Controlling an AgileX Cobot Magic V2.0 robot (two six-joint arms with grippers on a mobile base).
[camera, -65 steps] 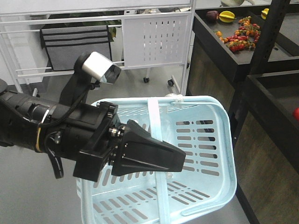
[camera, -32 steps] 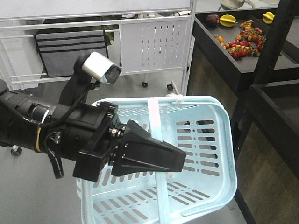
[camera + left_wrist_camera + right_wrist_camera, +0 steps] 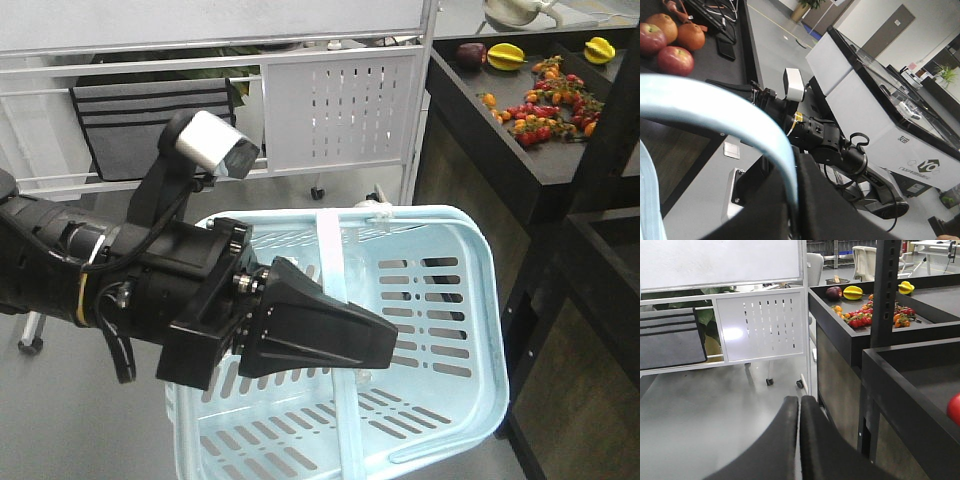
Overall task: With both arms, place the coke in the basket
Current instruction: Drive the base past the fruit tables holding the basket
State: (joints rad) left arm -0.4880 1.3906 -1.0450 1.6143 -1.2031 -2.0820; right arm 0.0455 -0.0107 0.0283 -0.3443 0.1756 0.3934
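The light-blue basket (image 3: 470,250) hangs tilted in mid-air in the front view. My left gripper (image 3: 392,345) is shut on its strap handle (image 3: 330,250). In the left wrist view that handle (image 3: 715,100) arches up out of the closed jaws of the left gripper (image 3: 795,220). My right gripper (image 3: 800,402) is shut with nothing in it and points nearly level toward the white stand beside the black shelf (image 3: 900,365). The right arm (image 3: 820,137) shows in the left wrist view. The coke is not clearly in view. A red shape (image 3: 955,410) on the lower shelf is cut by the frame edge.
The black shelf (image 3: 480,130) on the right carries cherry tomatoes (image 3: 545,110) and a starfruit (image 3: 505,55). Behind the basket stands a white perforated stand on casters (image 3: 340,100) beside a grey bag (image 3: 150,125). Apples (image 3: 675,60) lie on another dark shelf. A white cabinet (image 3: 865,110) stands beyond.
The background has slid to the right in the front view, and the fruit shelf sits nearer the right edge. The left arm and basket keep the same place in view.
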